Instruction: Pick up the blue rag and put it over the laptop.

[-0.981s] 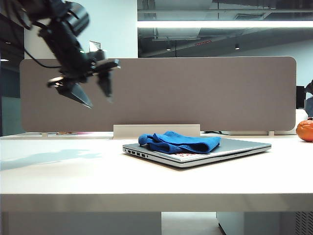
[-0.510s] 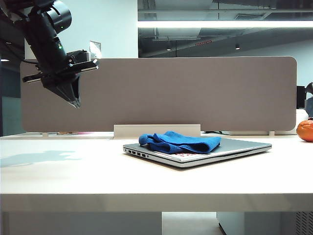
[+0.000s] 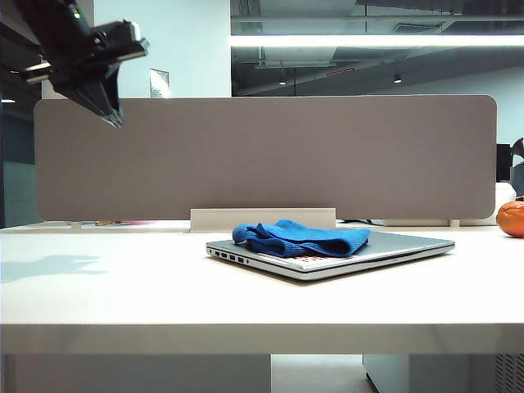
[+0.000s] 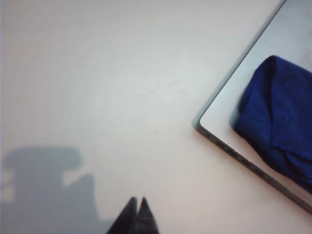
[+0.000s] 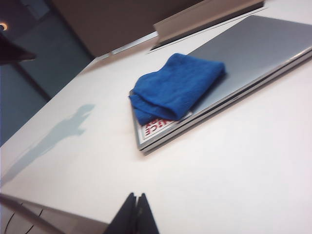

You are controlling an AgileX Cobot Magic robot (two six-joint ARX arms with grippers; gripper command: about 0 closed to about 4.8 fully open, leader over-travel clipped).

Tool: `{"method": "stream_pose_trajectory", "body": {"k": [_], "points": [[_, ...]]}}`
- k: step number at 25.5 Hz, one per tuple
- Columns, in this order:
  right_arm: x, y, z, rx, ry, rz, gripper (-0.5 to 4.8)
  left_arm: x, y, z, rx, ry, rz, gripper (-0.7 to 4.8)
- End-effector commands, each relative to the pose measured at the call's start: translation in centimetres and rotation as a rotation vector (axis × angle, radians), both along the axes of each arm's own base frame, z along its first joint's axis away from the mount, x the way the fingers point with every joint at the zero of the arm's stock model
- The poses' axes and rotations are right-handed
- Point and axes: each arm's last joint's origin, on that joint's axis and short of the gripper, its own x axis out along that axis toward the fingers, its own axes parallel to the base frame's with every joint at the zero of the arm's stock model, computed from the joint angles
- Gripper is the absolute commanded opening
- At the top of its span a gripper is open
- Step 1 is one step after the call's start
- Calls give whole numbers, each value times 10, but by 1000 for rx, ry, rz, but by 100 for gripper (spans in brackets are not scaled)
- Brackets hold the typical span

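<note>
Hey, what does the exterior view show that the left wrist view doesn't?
Only the exterior view: the grey divider panel behind the table, an orange object at the right edge, the laptop's side ports, and the left arm raised high at upper left.

Both: the left end effector tips pressed together over its own shadow, and the blue rag bunched on the closed laptop, on the white table.
</note>
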Motion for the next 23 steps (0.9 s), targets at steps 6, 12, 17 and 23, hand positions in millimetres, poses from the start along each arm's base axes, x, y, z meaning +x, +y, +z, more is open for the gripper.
{"method": "stream_pose_trajectory", "body": {"k": [6, 12, 17, 23], "points": [[0, 0, 0, -4, -14, -13, -1, -43, 9, 6, 4, -87, 15, -6], [1, -1, 0, -6, -14, -26, -1, -77, 15, -1, -22, -117, 33, -6], [2, -4, 0, -60, -32, -142, -1, -98, 19, -11, -38, -103, 48, -6], [3, -9, 0, -322, -106, -307, -1, -120, 23, -20, -42, -115, 49, -6]]}}
